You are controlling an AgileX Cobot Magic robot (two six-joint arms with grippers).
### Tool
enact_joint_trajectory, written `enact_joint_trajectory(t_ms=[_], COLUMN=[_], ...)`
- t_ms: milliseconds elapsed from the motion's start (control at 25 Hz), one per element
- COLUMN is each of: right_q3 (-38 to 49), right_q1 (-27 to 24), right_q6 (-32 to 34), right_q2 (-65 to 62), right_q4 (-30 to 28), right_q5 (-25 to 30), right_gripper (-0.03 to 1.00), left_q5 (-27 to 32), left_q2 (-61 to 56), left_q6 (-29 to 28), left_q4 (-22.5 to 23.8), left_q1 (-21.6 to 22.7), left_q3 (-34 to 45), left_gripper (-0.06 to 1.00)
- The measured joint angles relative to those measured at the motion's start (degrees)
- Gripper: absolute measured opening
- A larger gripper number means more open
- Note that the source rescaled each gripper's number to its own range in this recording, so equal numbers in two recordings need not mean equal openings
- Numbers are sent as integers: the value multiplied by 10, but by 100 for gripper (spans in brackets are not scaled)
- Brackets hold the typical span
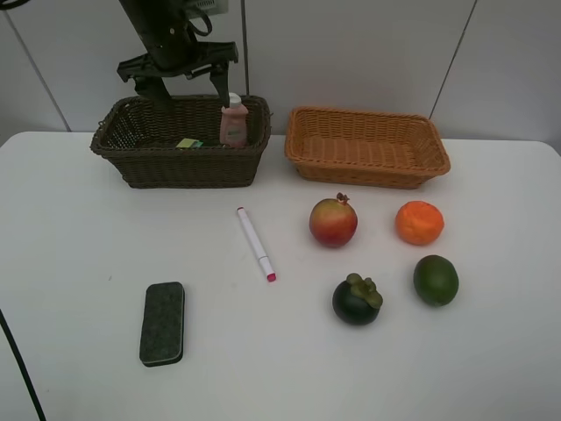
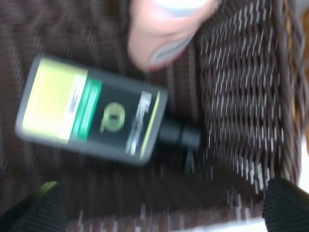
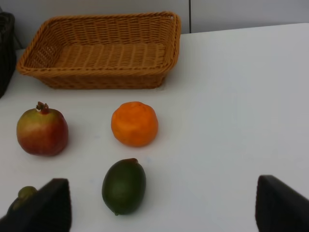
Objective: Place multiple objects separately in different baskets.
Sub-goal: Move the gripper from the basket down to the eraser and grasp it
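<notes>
Brown wicker basket [image 1: 180,168] is being hovered over by the left gripper [image 1: 181,88], jaws being held wide, nothing gripped | green bottle [image 2: 91,108], lying flat, and standing pink bottle [image 1: 233,123] are being held inside it | right gripper [image 3: 164,208] is being held wide, nothing gripped | marker [image 1: 255,243], eraser [image 1: 162,323], pomegranate [image 1: 333,222], orange [image 1: 419,222], lime [image 1: 436,280], mangosteen [image 1: 356,299] are being carried by the table [image 1: 79,228].

Bright, even light falls from above on the white table [image 1: 491,368], without glare; the orange [image 3: 134,123] throws only a faint, soft shadow. The high and right wrist views are sharp. The left wrist view is motion-blurred: the dark green bottle [image 2: 91,108] has an unreadable label, the dark brown basket [image 2: 241,96] a streaked weave, the pink bottle [image 2: 161,34] soft edges.
</notes>
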Motion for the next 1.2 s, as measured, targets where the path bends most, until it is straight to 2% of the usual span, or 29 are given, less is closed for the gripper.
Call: enact_joint_trajectory(t_ms=[40, 200, 280, 480, 640, 800, 960, 1200], right_q3=[0, 0, 0, 0, 0, 0, 0, 0], right_q1=[0, 0, 0, 0, 0, 0, 0, 0], right_q6=[0, 0, 0, 0, 0, 0, 0, 0], right_q2=[0, 0, 0, 0, 0, 0, 0, 0], right_q4=[0, 0, 0, 0, 0, 0, 0, 0], right_q5=[0, 0, 0, 0, 0, 0, 0, 0], right_gripper=[60, 60, 60, 60, 60, 60, 60, 60], left_q5=[37, 59, 59, 59, 60, 59, 9, -157], left_q2=[-6, -38, -78, -198, -281, -330, -342, -335], left_q6=[-1, -3, -2, -5, -49, -102, -126, -127], left_q4=[-3, -31, -52, -53, -43, -36, -34, -34], left_q1=[0, -1, -11, -54, -108, -158, -173, -173], left_q3=[-13, -1, 68, 259, 424, 555, 644, 699], left_gripper=[100, 100, 100, 100, 100, 100, 100, 100])
